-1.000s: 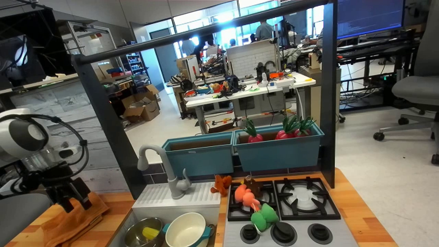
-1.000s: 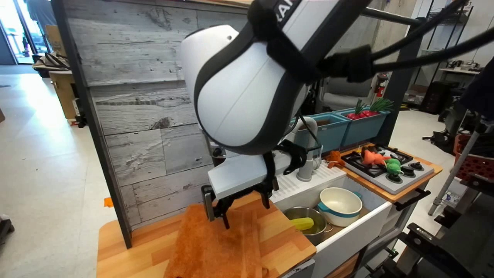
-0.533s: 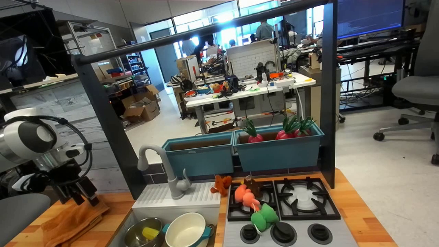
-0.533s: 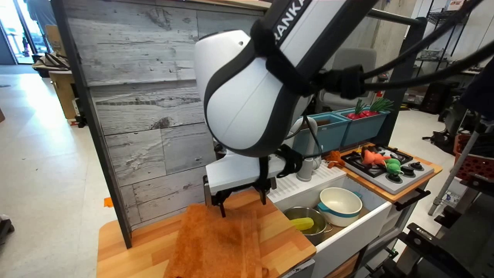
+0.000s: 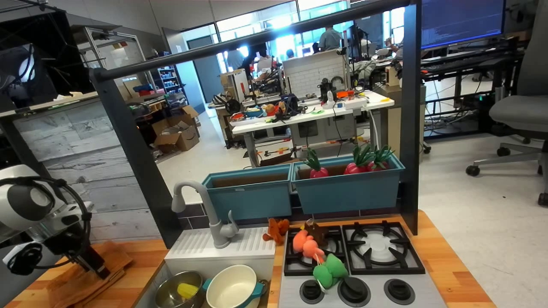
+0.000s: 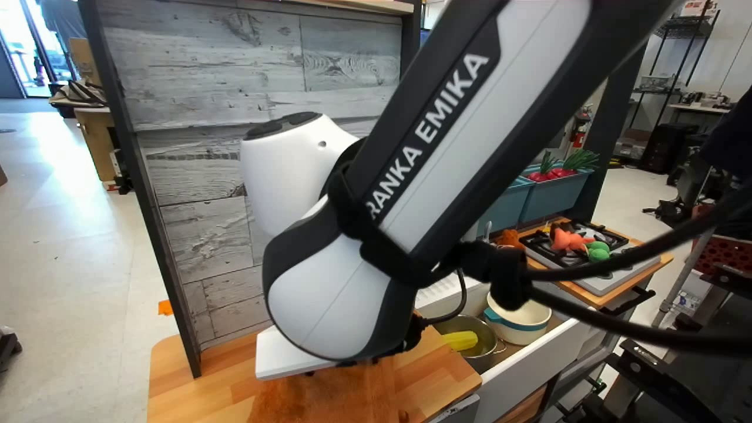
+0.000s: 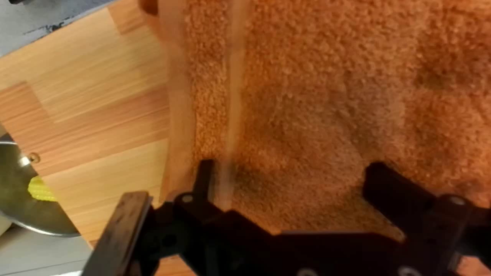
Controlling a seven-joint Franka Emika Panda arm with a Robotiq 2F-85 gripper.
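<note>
Cloth (image 7: 326, 96), orange-brown, terry-like, one piece, in folded layers on the wooden desk (image 7: 99, 103); located between the desk's edge under the grey plank panel (image 6: 200, 164) and the opposite edge, a bare strip parting it from the edge beside the sink (image 5: 209, 263). Long axis: judged to run aslant from near the corner of the panel edge and the sink-side edge toward the opposite edge, drawing away from the sink as it goes. Layered folds face the sink and follow that axis. Hand (image 7: 290, 168), one, black, fingers spread wide over the cloth, nothing pinched; one fingertip stands above the layered folds, the other above the broad pile; contact cannot be told, the arm (image 6: 329, 299) hiding most of the hand in an exterior view. Handling remarks, by judgement: the closing line lies roughly square across the folds, an attitude worth keeping; lower gently until the tips press lightly into the pile, without grinding the desk; close slowly, gathering a ridge of every layer, since a shallow pinch would likely take the top one only. Adjoining, in the sink: steel pot (image 5: 165, 295), holding yellow corn (image 5: 187, 291).
</note>
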